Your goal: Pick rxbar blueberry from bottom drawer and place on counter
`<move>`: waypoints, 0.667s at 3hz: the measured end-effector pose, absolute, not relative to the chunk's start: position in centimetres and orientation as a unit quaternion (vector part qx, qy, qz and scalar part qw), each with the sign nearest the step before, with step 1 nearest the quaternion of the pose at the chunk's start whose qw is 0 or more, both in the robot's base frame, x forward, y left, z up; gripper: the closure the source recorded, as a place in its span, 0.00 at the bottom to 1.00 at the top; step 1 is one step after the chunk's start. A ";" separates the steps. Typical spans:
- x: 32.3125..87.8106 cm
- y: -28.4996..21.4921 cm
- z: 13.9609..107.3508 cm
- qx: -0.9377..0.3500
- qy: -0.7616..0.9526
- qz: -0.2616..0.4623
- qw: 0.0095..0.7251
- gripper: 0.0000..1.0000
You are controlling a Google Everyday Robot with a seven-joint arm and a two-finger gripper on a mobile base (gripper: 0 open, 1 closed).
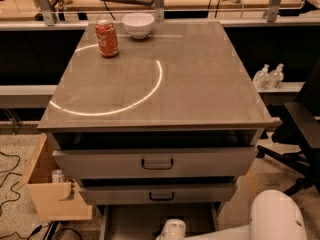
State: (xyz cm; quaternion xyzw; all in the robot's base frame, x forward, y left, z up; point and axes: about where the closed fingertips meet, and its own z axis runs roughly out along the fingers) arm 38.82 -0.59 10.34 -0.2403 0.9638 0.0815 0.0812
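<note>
White gripper [172, 230] inside open bottom drawer [134, 223], between its side walls, grasp unclear.

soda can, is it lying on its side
No, the red soda can stands upright on the counter beside the white bowl; the pincer is down at the bottom drawer.
</note>
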 end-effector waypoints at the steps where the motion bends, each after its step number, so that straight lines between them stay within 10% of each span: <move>1: 38.8 -0.6 10.9 -0.241 0.964 0.082 0.081 1.00; 2: 38.8 -0.6 10.9 -0.241 0.964 0.082 0.081 1.00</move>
